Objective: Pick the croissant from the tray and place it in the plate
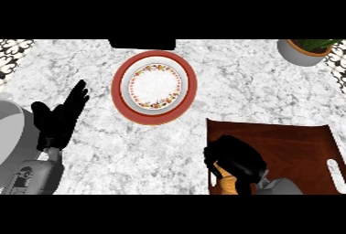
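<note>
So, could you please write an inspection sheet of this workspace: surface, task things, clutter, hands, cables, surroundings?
Surface: grey-white marble counter, no spills seen.
Job's things: golden-brown croissant over the brown wooden tray, mostly hidden by the right hand; round red-rimmed plate with floral ring, nothing on it.
Clutter: grey pot with green plant at far right; dark object at the far edge, unidentifiable.
Hands: right hand curled round the croissant; left hand open, resting at left, fingers up.
Cables: nothing seen.
Surroundings: patterned black-and-white area beyond the counter's corners.
</note>
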You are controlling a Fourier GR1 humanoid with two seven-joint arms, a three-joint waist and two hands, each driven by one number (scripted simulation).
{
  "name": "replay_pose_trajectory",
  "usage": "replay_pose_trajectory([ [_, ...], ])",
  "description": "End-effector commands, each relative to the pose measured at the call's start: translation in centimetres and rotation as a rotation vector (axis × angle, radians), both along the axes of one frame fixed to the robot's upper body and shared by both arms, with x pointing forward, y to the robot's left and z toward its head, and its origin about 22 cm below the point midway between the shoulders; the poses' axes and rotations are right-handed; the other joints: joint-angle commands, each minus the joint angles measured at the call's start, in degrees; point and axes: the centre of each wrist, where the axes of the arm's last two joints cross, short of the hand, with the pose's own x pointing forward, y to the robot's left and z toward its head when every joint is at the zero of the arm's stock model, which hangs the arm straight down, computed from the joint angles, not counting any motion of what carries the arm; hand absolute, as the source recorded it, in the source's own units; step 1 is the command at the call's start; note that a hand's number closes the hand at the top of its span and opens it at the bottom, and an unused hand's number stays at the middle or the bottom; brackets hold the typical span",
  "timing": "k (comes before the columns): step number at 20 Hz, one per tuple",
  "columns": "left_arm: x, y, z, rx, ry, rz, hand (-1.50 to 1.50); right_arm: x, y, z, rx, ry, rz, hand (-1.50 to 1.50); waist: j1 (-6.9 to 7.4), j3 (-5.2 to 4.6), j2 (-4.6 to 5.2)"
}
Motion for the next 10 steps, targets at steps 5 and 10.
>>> replay_pose_trajectory([
  [5,-0.3,-0.4,-0.9,0.002,0.029,-0.020,0.00,-0.7,8.5,7.1,0.294,-0.305,-0.252,1.50,0.95,1.25,-0.08],
  [10,0.5,-1.1,-0.3,-0.010,0.010,-0.019,0.00,-0.9,11.4,8.6,0.374,-0.391,-0.471,1.50,1.94,1.24,0.67],
])
